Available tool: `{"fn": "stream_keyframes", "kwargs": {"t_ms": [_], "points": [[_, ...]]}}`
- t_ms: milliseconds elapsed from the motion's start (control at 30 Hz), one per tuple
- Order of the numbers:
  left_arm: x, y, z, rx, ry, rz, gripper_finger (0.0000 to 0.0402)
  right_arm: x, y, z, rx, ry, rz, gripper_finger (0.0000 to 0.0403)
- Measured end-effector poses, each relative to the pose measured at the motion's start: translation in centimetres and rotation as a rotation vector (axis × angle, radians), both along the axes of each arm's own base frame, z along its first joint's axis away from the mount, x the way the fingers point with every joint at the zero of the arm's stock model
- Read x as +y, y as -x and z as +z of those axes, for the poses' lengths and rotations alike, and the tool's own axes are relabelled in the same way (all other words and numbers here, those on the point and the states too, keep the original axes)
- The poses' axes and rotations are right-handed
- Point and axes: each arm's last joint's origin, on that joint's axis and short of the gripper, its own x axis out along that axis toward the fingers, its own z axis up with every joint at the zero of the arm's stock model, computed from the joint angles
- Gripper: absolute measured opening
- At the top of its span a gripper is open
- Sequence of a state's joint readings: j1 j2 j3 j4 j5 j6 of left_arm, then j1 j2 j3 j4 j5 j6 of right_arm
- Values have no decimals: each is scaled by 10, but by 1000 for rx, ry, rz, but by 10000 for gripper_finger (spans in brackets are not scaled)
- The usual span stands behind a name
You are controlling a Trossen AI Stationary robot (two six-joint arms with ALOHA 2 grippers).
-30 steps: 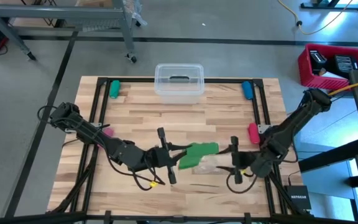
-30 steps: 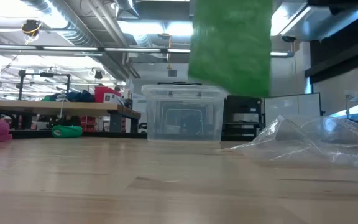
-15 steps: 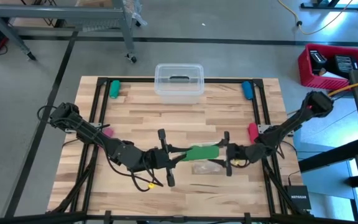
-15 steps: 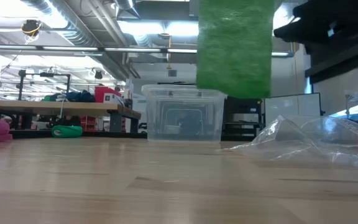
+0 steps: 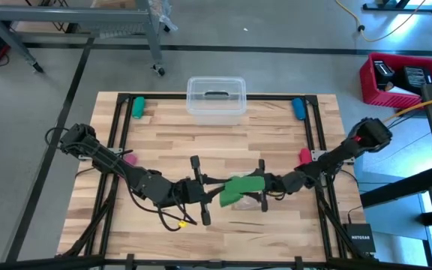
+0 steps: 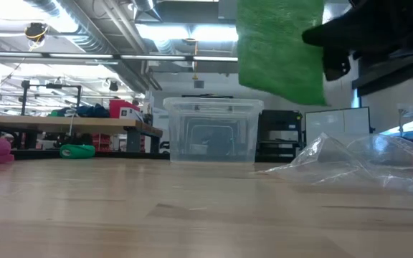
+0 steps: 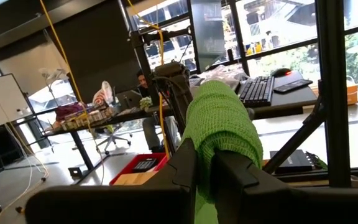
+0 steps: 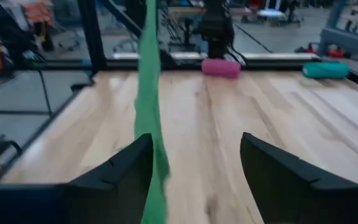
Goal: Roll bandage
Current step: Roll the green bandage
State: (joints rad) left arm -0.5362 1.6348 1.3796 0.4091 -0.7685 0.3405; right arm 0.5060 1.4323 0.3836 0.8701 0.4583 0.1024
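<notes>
While the strip hangs in the air: every line below runs from the left side of the table to the right.
Left gripper (image 5: 210, 182): fingers pinched narrow on one end of the bandage (image 5: 240, 187), near the front middle of the table (image 5: 163, 135); the left wrist view shows the green fabric clamped between the two dark fingers (image 7: 185, 163).
Bandage position: lifted clear of the wood, hanging as a flat green sheet in the low view (image 6: 282, 49), in front of the clear lidded bin (image 6: 211, 130) at the back.
Clear plastic bag (image 6: 357, 163): lying crumpled on the table below and just right of the strip.
Right gripper (image 5: 264, 191): jaws spread wide, holding nothing; the right wrist view has the strip running close beside one finger (image 8: 120, 171), inside the gap, not squeezed.
Risk, missed catch: I judge the right jaws may close on air or on one edge only, since the soft fabric lies off-centre in the gap.
Risk, slack: a loose, twisted strip would likely roll unevenly.
Risk, bag: a low pass by the right gripper could snag the bag.
Change, right arm: a second ago its gripper stood well right of the bandage; now it is up against it.
Change, bandage: its lower edge sits tilted and shifted right in the low view.
Change, left arm: unmoved.
</notes>
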Motion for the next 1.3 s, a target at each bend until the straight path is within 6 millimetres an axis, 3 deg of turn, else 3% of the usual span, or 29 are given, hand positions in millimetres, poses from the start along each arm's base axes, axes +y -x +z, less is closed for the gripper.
{"fn": "stream_keyframes", "kwargs": {"t_ms": [333,600,767,1067,1300], "points": [[1,0,0,-4,11,0,24,2,-12,-14,-46,-36,53,147],[2,-1,0,-5,14,6,24,10,-25,-15,-26,-29,89,113],[3,-1,4,-40,9,10,24,17,-26,-18,40,66,125,22],[4,1,8,-49,-70,57,24,57,-2,-12,-5,140,194,7],[21,-5,8,6,-147,230,24,98,7,13,-68,128,319,4]]}}
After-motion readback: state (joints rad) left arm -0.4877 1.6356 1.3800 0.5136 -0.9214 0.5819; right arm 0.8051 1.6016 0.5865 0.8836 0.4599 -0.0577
